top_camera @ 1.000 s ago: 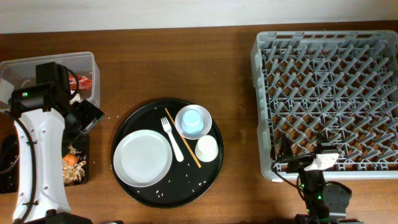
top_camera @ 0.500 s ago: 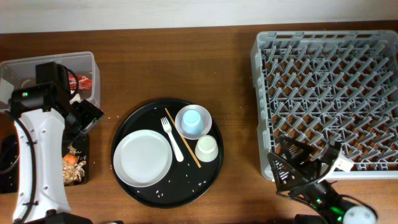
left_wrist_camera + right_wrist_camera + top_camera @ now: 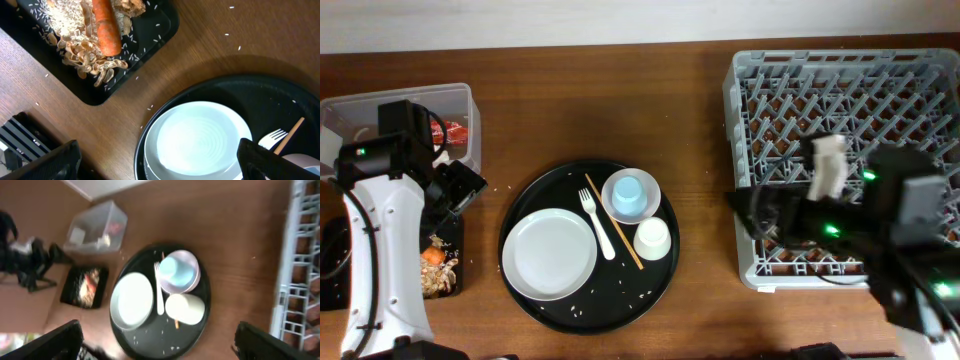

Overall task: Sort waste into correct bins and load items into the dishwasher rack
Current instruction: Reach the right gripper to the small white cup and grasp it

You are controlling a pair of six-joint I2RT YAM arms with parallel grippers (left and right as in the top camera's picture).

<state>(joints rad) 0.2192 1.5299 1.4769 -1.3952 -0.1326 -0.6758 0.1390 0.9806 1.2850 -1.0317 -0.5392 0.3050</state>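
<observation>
1. See rice (image 3: 57, 17) and brown scraps (image 3: 90, 62) heaped in flat black tray (image 3: 150, 35), with carrot (image 3: 106, 27) lying on top of the heap. Loose grains scattered on the tray floor and on desk (image 3: 210, 45) just beside it.
2. Red-and-white wrapper (image 3: 457, 131) inside clear tub (image 3: 465, 100) at far-left edge of desk. Tub directly above flat black tray in overhead view, partly hidden by left arm.
3. All dishes on round black tray (image 3: 620, 290), mid-desk:
   - plate (image 3: 550, 254) on its left part, upright and bare.
   - bowl (image 3: 651, 208) on upper right, light-blue cup (image 3: 628, 192) standing inside it.
   - cream-white cup (image 3: 652, 239) just beside bowl, toward near edge.
   - fork (image 3: 603, 238) between plate and the two cups, tines pointing away.
   - wooden stick (image 3: 620, 232) lying diagonally alongside fork, touching or nearly so; cannot tell which.
   - a few rice grains on bare tray floor near plate.
4. Grey rack (image 3: 840, 100) on right side of desk, well apart from round black tray, upright pegs across its whole grid.
5. Left claw (image 3: 157, 150) spread wide, gripping nothing. Hovering above near-left rim of round black tray, plate showing between the fingers, flat black tray up-left in wrist view.
6. Right claw (image 3: 155, 337) also spread wide, nothing held. Wrist view blurred, looking across round black tray from the rack side. Right arm (image 3: 860, 220) smeared over front part of rack in overhead view.
</observation>
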